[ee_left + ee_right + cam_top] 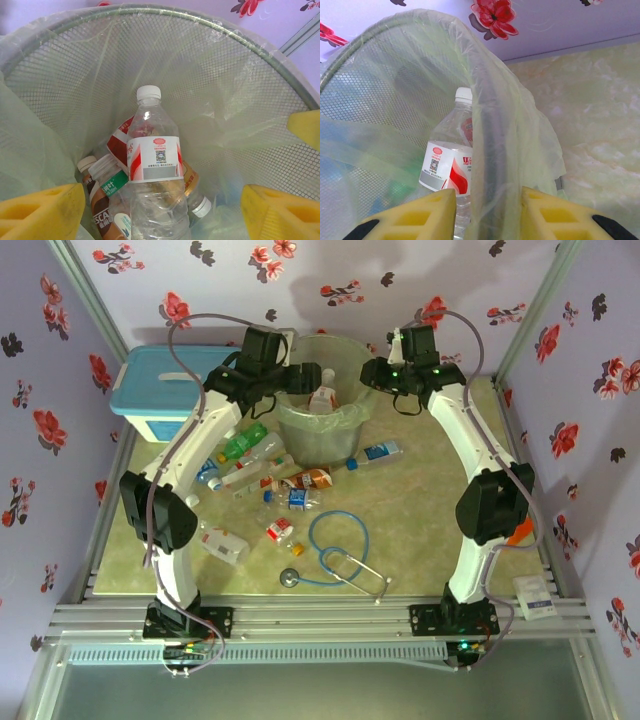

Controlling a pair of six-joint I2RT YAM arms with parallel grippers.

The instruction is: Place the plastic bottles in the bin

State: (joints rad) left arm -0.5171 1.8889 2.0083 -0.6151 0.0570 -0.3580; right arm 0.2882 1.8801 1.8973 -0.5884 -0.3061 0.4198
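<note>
The plastic bottles are split between two places. Several lie in the bin, which stands at the far middle of the table, and the rest are scattered on the table in front of it and to its left. Among the loose ones, a green bottle lies near the left arm, an orange-labelled bottle lies just before the bin, and a blue-labelled bottle lies to its right.

The left gripper hangs over the bin's left rim, pointing down into it. In the left wrist view its yellow foam fingers stand wide apart and hold nothing. Below them, a clear red-labelled bottle with a white cap rests in the bin, neck up, leaning on other bottles. The pads do not touch it.

The right gripper is at the bin's right rim. In the right wrist view its fingers sit close together, one inside the bin and one outside. The rim and the bag liner are pinched between them. The red-labelled bottle shows inside the bin just beside the inner finger.

A blue-tubed stethoscope lies on the table nearer the arms. A box with a light-blue lid stands at the far left.
</note>
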